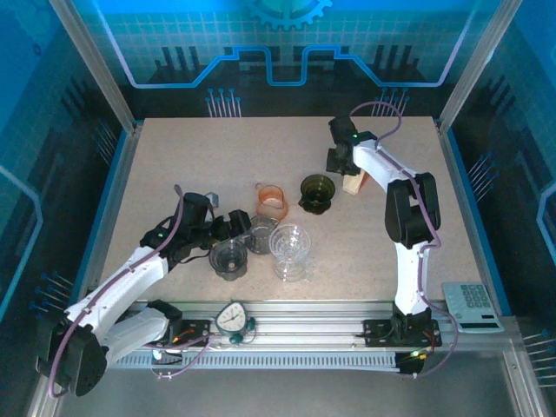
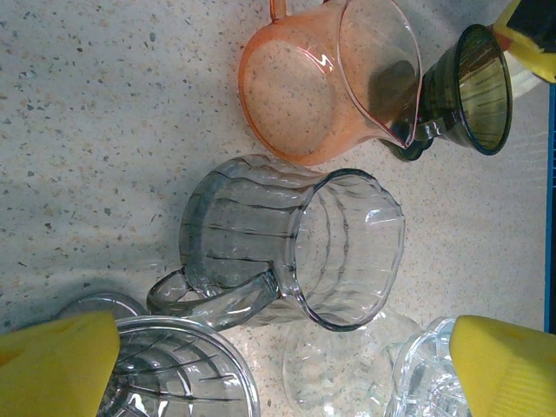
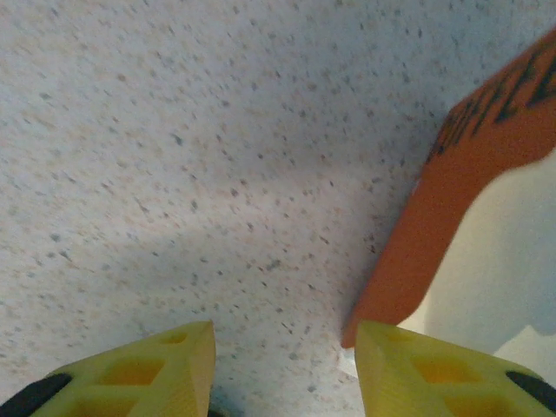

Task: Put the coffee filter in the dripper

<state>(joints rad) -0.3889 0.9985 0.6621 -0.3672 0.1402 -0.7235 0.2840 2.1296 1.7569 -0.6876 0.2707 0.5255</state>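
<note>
Coffee filter pack sits on table, just beside green dripper at its 3 o'clock. Right gripper fingers apart, bare table between (pack edge near its 1 o'clock). Left gripper spread wide, empty, over clear jug; orange pitcher at 12.

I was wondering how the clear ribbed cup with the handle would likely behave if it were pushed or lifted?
The clear ribbed cup looks like rigid glass or hard plastic: probably stiff, smooth and slippery. The orange cup and a clear dripper stand close, so a push would probably knock it into them.
</note>
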